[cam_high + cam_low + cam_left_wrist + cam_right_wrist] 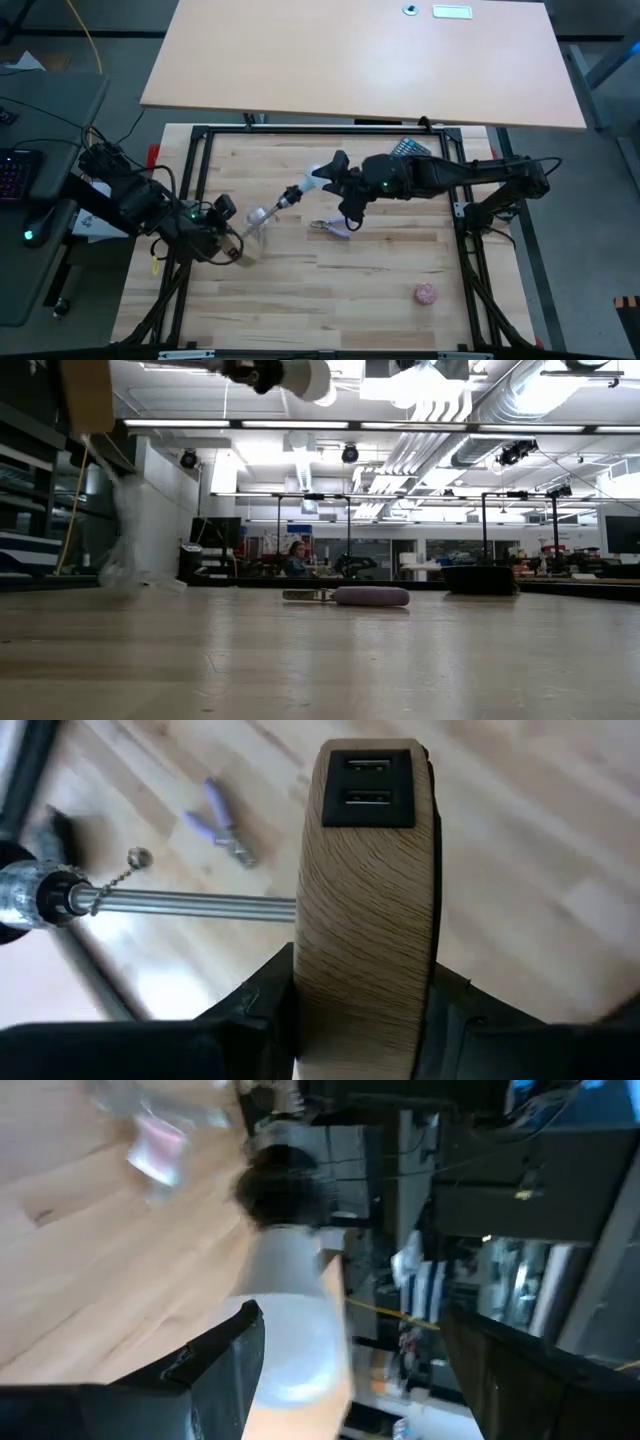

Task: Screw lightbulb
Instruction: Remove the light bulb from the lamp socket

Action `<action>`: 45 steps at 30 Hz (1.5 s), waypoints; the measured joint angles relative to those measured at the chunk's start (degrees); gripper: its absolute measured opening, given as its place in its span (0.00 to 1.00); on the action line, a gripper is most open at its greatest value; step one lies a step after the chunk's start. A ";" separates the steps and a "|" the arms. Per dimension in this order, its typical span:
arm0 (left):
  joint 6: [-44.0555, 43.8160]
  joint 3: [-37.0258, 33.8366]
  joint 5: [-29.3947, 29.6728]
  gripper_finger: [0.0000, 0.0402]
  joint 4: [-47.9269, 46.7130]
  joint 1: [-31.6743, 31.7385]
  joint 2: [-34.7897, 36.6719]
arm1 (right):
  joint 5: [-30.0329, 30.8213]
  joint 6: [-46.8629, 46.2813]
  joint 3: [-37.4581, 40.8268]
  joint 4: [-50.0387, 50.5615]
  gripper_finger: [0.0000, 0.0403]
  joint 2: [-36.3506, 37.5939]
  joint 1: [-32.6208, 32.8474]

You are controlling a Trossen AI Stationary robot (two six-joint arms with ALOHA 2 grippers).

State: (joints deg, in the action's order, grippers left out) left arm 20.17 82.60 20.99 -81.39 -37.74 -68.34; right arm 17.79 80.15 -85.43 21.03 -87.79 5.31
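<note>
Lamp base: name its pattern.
Light wood grain on the lamp base, with a black panel; left wrist view.

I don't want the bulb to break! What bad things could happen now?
1. The right gripper is open around the lightbulb up in the air at the lamp's black socket. If it goes in crooked, the threads might jam.
2. The left gripper pinches only the edge of the wooden lamp base, so twisting might make the lamp slip.
3. If the bulb slips, it could fall onto the table.
</note>
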 joint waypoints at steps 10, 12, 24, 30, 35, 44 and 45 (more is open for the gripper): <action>0.38 -0.14 3.76 0.29 -1.68 0.63 -0.02 | 3.50 -4.11 -0.02 -5.47 0.72 0.73 0.87; 2.88 -0.14 7.60 0.29 -3.40 1.97 -0.02 | 5.12 -10.26 -0.01 -5.49 0.72 1.93 0.66; 8.54 -3.13 16.50 0.29 21.92 22.02 0.14 | 1.23 -45.74 -0.07 1.32 0.72 9.11 -0.48; 16.88 -7.67 15.78 0.29 46.60 28.34 0.05 | 0.36 -46.90 -0.02 1.14 0.72 5.74 2.21; 20.88 -8.01 13.58 0.29 46.83 28.50 0.03 | 3.30 -47.13 -0.02 0.51 0.72 4.06 2.00; 18.84 -7.99 12.90 0.29 50.76 28.46 0.07 | 4.80 -46.74 -0.02 -0.92 0.72 -0.49 1.70; 18.88 -7.99 12.86 0.29 51.52 28.46 -0.02 | 5.80 -46.72 -0.02 -1.85 0.72 -0.92 1.70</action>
State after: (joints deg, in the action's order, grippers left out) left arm 39.05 74.61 33.84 -29.88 -9.28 -68.36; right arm 23.58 33.43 -85.45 19.18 -88.71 7.01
